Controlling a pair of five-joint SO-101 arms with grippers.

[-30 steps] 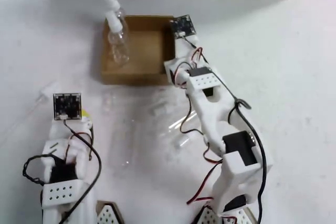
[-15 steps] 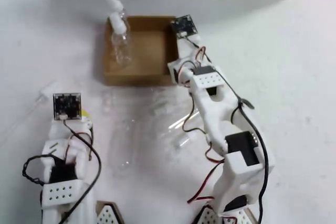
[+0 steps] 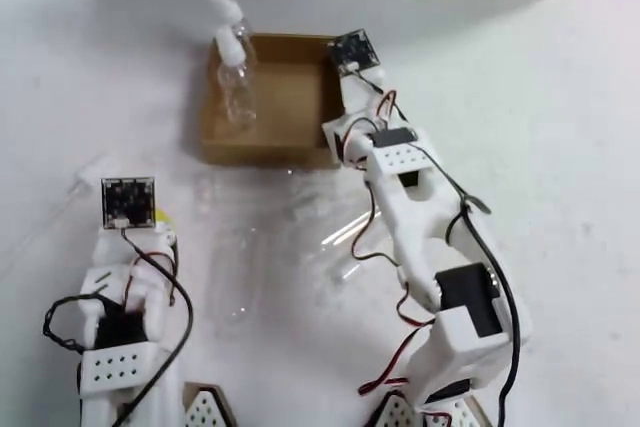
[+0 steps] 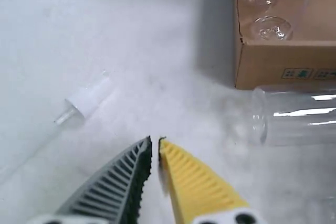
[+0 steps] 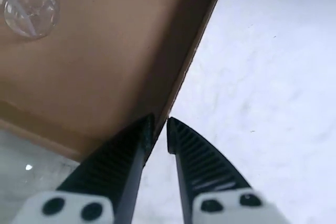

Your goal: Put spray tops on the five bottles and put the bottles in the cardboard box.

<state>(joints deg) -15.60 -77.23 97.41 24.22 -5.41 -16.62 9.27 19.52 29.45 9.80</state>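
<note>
The cardboard box (image 3: 262, 152) sits near the far edge of the table (image 3: 530, 97), about midway along it. In its left part stand two bottles (image 3: 235, 87), already fitted with spray tops (image 3: 225, 19). The right gripper (image 5: 158, 121) straddles the box's right wall, one finger inside and one outside, pinched on the cardboard. We judge the step in hand to be positioning the box. We would keep the pinch firm and low on the wall and drag slowly, so the standing bottles do not topple and the wall does not buckle.

The left gripper (image 4: 155, 141) hangs over the table toward its near left corner, its two fingers pressed together on nothing. A loose spray top (image 4: 86, 99) lies near it, towards the left edge.

Counting: one box, two capped bottles, one loose top. One clear bottle (image 4: 296, 121) lies just in front of the box. We make out at least one more faint outline between the arms, but cannot tell the full number.
</note>
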